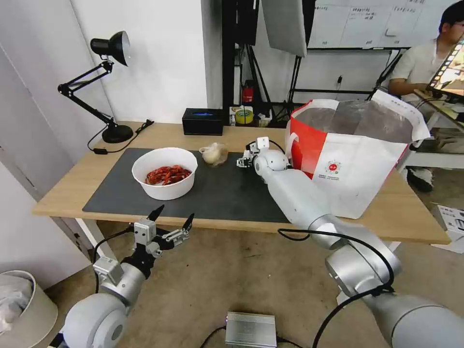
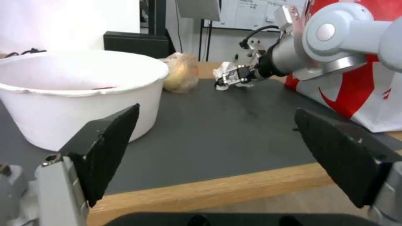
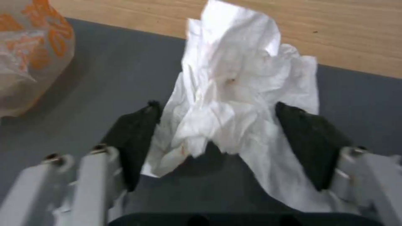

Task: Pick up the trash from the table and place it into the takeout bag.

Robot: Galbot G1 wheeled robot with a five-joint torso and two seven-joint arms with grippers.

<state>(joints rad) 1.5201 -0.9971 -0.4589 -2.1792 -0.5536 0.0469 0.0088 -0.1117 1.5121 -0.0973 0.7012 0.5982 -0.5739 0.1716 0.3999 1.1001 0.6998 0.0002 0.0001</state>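
Our right claw [image 3: 218, 138] straddles the crumpled white tissue [image 3: 234, 94] on the dark grey mat [image 3: 117, 78], fingers spread either side, not yet pinching. The tissue lies at nine o'clock of the white-and-red takeout bag [image 1: 353, 169], so the carry looks short. Our left claw [image 1: 171, 217] waits open off the counter's [image 1: 72, 183] near edge.

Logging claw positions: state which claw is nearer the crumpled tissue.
Right. The right claw straddles the crumpled tissue on the mat; the left claw hangs open in front of the table's near edge.

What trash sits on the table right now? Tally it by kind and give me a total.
White bowl of red shells: 1
Crumpled white tissue: 1
Small clear bag with beige lump: 1
Total: 3
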